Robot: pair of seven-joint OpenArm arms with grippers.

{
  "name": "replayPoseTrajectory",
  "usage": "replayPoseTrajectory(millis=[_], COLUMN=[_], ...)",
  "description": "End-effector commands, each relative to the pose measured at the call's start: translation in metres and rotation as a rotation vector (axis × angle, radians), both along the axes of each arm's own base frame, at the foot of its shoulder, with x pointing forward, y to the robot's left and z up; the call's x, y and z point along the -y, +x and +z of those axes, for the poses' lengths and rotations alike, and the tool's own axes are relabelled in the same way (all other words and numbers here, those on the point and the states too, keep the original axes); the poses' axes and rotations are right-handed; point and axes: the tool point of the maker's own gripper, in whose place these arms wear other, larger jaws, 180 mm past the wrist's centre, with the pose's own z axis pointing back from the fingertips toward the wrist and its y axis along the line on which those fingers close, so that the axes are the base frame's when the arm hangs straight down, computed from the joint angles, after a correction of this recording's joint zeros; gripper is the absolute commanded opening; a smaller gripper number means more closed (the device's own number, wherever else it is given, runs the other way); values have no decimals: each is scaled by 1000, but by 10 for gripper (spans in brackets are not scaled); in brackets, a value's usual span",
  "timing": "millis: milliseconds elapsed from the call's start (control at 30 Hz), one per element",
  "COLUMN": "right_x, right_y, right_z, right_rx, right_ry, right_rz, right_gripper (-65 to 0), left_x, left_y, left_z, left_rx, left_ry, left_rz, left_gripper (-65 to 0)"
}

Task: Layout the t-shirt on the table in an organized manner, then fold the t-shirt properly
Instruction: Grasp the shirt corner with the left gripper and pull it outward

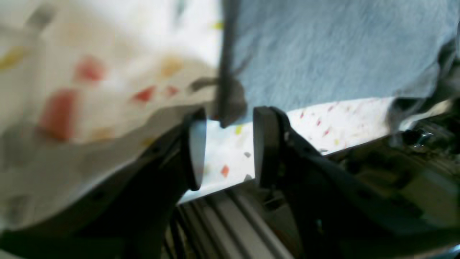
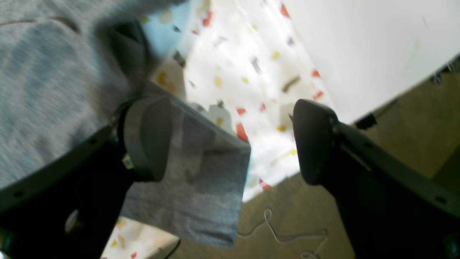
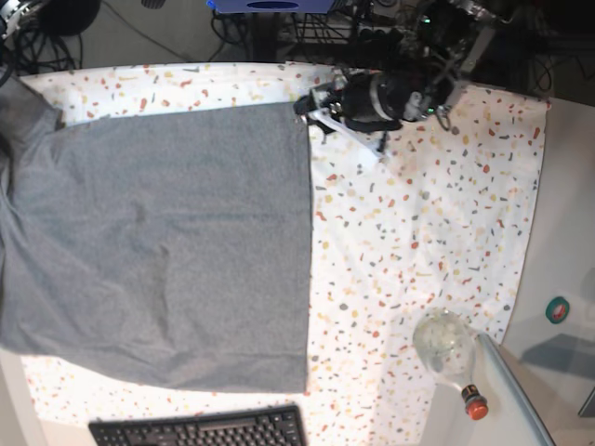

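Grey knit fills the left half of the table [image 3: 437, 195], where we see the t-shirt [image 3: 167, 251] spread flat, its straight hem running near to far at mid-table. Our left gripper [image 1: 230, 144] hovers parted at the hem's far corner, gripping nothing. Our right gripper [image 2: 230, 140] gapes wide beside a sleeve [image 2: 201, 180] hanging past the table's edge, one pad against fabric.
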Motion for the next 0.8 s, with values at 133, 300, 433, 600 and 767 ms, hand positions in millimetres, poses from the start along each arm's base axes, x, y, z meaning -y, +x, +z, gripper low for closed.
replayPoseTrajectory(millis=[133,300,433,600,767], right_x=[14,14,14,14,14], right_y=[11,11,11,12,13], right_z=[19,19,19,19,19], right_rx=[49,49,51,54,55], right_ry=[-45,-45,-44,-43,-43], right_rz=[-1,-1,-1,-1,-1], right_gripper=[-155,-155,-155,-155,-155], left_x=[1,-2,-27,-24,1], left_y=[21,12,-5,2,12], left_z=[19,13,-18,-28,-26], left_rx=[45,10,-137,-156,-110], left_ry=[-69,-55,48,58,75], left_rz=[33,46,154,167,101], left_gripper=[-441,-441,-443,-448,-449])
